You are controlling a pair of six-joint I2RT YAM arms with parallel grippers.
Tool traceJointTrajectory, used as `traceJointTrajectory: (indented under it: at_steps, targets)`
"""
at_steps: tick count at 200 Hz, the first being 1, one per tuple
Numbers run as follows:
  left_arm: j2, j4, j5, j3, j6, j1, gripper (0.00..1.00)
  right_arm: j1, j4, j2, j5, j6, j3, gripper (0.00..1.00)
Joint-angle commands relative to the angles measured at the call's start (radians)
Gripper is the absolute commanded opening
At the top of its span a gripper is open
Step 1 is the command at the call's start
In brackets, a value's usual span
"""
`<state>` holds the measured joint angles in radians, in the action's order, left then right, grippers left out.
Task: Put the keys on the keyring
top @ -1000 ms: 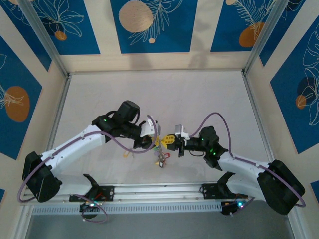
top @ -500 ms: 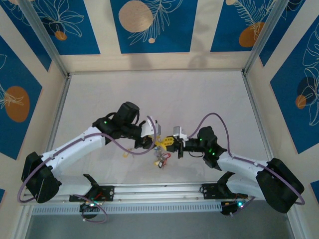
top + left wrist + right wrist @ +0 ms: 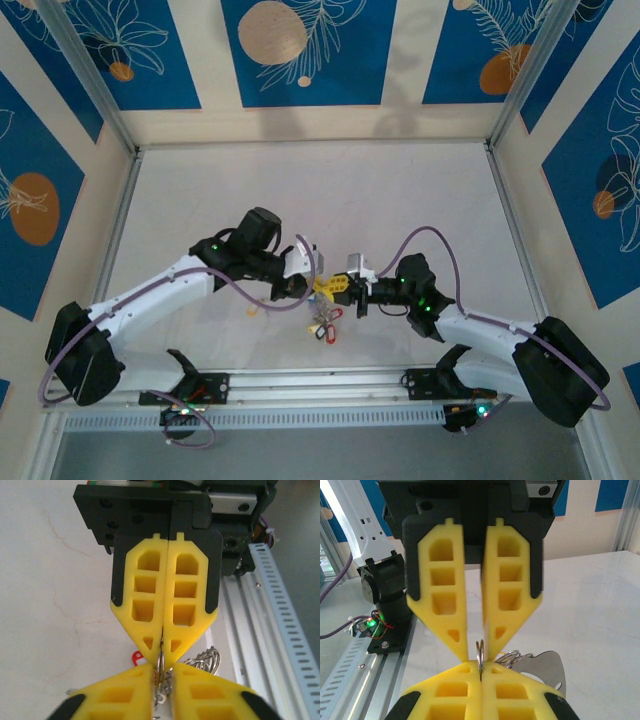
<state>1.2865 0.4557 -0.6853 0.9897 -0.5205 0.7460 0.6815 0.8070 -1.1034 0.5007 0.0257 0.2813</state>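
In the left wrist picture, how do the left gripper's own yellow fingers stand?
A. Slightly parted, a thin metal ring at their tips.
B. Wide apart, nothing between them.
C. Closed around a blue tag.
A: the left gripper has its fingers slightly parted, and the thin keyring comes out between their tips.

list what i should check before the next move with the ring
1. Left hand shut on the keyring: not yet.
2. Right hand gripping the ring: ok.
3. Both hands meet tip to tip on the ring: ok.
4. Keys hang below the hands, outside the pinch: ok.
5. Where the ring's opening sits: cannot tell.
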Motion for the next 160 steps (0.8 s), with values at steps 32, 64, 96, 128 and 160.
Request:
traceJointTrajectory:
  at_steps: [32,64,96,128,160]
  targets:
    - [0.023,0.02,-0.075,0.013,-0.006,-0.004,0.12,0.008,0.063,0.008,-0.008,-0.018,0.035,0.0]
    - [0.032,0.061,-0.087,0.024,-0.027,-0.002,0.11,0.009,0.061,0.007,-0.029,-0.023,0.041,0.0]
    - [0.047,0.108,-0.078,0.04,-0.046,-0.002,0.11,0.008,0.061,0.008,-0.048,-0.028,0.042,0.0]
    - [0.051,0.139,-0.057,0.047,-0.06,-0.002,0.2,0.008,0.061,0.008,-0.054,-0.029,0.038,0.0]
    - [0.033,0.125,-0.044,0.029,-0.055,-0.002,0.17,0.008,0.064,0.012,-0.059,-0.026,0.027,0.0]
